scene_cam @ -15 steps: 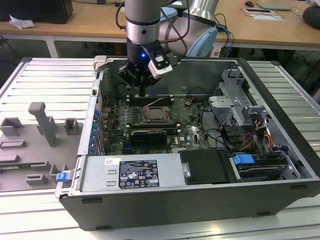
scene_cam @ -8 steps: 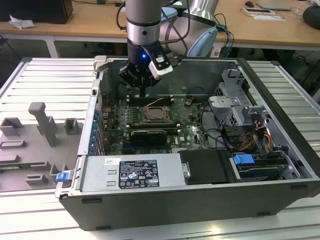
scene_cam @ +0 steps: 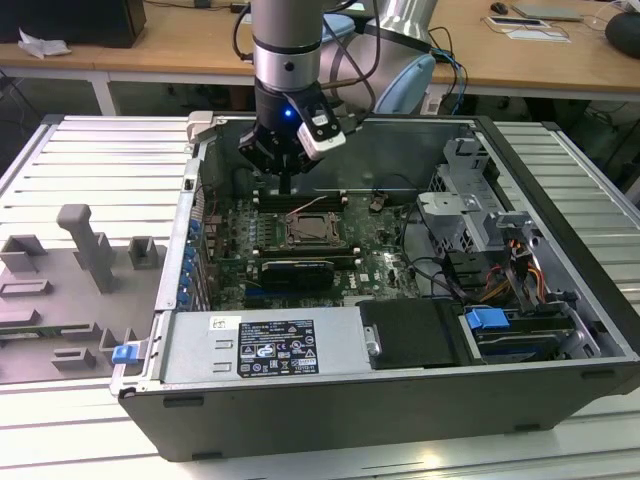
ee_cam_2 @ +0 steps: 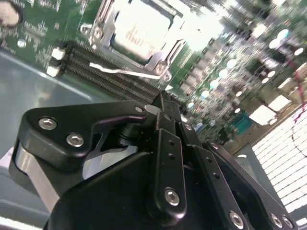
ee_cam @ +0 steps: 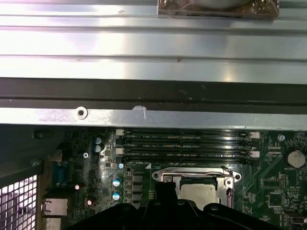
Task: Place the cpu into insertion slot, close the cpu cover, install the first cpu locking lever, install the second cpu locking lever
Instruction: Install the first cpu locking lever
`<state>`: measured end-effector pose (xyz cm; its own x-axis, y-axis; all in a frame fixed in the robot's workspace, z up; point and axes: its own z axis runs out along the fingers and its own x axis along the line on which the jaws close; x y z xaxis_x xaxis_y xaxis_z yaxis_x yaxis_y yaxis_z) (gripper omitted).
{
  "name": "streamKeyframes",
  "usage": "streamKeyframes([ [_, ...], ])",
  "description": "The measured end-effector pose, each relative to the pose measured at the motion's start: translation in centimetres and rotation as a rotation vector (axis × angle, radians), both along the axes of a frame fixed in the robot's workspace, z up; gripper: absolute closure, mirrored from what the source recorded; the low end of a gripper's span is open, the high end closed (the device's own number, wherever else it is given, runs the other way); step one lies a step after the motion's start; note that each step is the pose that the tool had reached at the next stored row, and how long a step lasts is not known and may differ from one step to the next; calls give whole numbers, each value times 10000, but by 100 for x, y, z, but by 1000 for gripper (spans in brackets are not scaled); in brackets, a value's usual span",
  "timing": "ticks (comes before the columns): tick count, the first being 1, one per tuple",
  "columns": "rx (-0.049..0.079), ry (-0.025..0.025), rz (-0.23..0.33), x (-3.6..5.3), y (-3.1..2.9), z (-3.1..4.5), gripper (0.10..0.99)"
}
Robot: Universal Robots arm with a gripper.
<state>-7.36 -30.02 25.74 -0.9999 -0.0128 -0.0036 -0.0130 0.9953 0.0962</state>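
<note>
- Gripper (scene_cam: 287, 186): black metal, hard and smooth, with round silver screws; clenched, fingers pressed together, nothing held.
- Hanging from a round grey arm (scene_cam: 285, 50), tip pointing down into the open computer case (scene_cam: 300, 425).
- Over the long thin memory slots (scene_cam: 300, 203), just beside the socket; touching them or not, cannot tell.
- Chip (scene_cam: 309, 231): small, flat and square, with a pale beige-silver metal top; lying in the socket. Bright and shiny chip (ee_cam_2: 141, 26) in the second wrist view.
- Socket (scene_cam: 291, 238): square, with a silver metal edge, on the green board (scene_cam: 230, 250), near the middle of the case.
- Cover (ee_cam_2: 156, 56): thin silver metal frame with a big square window, lying flat around the chip, chip top showing through.
- Thin shiny wire rod (ee_cam_2: 120, 71) between the cover and the memory slots; hooked down or not, cannot tell.
- Case: dark grey metal box, lid off, with a flat silver power box (scene_cam: 265, 345) along the near side.
- Desk (scene_cam: 100, 170): silver metal, made of long straight ridged strips.
- Grey blocks (scene_cam: 85, 250), boxy and dull, on the desk at the exterior view's left.
</note>
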Motion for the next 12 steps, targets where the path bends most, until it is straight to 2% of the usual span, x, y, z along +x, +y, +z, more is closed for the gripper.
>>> streamKeyframes([
  [1, 171, -1, 0, 0, -12, -4, 980],
  [2, 219, 0, 1, 0, -23, -12, 980],
  [4, 224, 3, 5, 16, -27, -30, 980],
  [5, 222, 2, 30, 90, -26, -46, 980],
  [8, 220, 0, 67, 191, -22, -85, 980],
  [12, 216, -3, 490, 214, -17, -145, 980],
])
